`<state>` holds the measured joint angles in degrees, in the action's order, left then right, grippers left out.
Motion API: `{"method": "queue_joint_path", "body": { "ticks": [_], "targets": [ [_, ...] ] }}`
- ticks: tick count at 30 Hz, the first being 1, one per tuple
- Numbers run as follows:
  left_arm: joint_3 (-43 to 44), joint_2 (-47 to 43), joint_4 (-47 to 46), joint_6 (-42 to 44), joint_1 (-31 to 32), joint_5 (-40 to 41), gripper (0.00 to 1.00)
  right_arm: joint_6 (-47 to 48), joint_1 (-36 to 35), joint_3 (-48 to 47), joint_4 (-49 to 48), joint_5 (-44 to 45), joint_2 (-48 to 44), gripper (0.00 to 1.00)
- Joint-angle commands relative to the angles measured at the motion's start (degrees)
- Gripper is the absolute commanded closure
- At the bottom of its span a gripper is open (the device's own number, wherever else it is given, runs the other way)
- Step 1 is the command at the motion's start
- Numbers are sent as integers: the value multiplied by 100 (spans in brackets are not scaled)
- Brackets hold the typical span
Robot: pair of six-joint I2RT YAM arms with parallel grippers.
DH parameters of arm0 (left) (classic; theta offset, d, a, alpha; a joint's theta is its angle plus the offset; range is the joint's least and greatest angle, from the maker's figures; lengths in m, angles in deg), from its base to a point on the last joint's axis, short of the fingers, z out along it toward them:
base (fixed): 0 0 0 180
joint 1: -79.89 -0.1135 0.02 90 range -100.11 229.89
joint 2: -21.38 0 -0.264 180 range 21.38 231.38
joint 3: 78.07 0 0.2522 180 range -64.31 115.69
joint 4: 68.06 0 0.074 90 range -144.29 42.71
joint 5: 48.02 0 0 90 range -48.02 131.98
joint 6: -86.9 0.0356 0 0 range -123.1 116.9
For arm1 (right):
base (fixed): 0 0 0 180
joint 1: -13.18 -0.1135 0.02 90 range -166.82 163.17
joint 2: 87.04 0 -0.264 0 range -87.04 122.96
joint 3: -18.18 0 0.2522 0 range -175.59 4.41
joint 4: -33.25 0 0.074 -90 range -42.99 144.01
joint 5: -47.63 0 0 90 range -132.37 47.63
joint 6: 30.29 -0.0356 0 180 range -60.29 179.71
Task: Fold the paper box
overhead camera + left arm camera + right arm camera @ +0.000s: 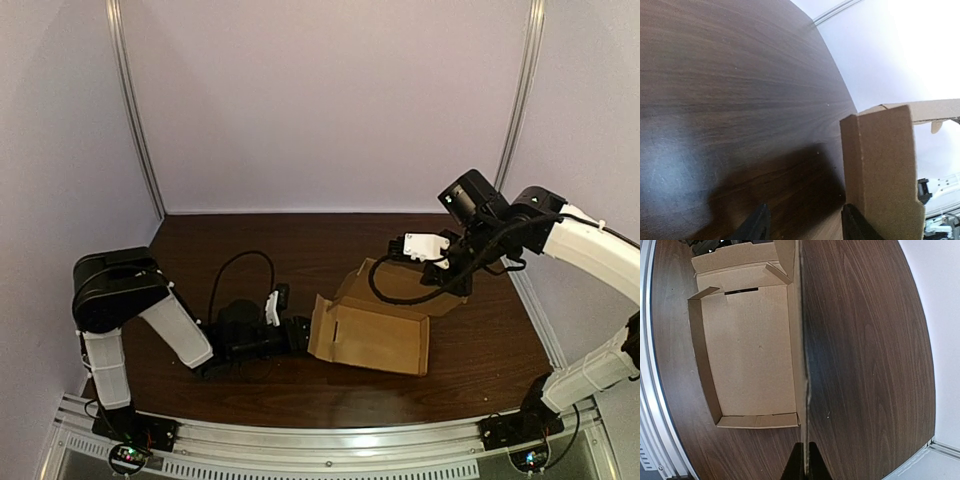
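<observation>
From the top, the paper box [372, 335] lies open at mid-counter, a little right of centre, its walls partly raised. The left arm lies low along the counter [250, 240], and the left gripper [297, 335] sits just beside the box's left wall. The right arm reaches in from the right, and the right gripper [461, 284] is at the right end of the far wall.

In the left wrist view, the 2 dark fingers [757, 227] stand moderately apart with only bare wood between them. An upright cardboard wall rises just behind the right-hand finger; I cannot tell whether they touch.

In the right wrist view, the fingers [816, 466] are pinched nearly together on the far wall, seen edge-on as a thin line. The box floor with its slot spreads to the left.
</observation>
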<state>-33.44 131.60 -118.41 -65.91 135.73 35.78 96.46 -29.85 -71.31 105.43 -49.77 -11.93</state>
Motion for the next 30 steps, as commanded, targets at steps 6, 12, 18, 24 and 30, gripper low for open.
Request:
{"method": "queue_joint_path", "body": {
  "ticks": [6,12,18,24,30],
  "targets": [
    [-417,113,-1640,-823,-56,-518,51,-101,-11,122,-274,436,-127,100],
    [-591,-224,-1640,-771,-48,-709,52,-45,-13,199,-280,490,-163,100],
    [-141,57,-1534,-825,-32,-1049,52,-88,-15,117,-239,359,-117,100],
    [6,277,-1634,-1119,-29,-668,53,-107,-22,132,-241,332,-112,100],
    [146,290,-1158,-1083,8,-720,53,-157,-21,114,-258,244,-105,100]
  ]
}}
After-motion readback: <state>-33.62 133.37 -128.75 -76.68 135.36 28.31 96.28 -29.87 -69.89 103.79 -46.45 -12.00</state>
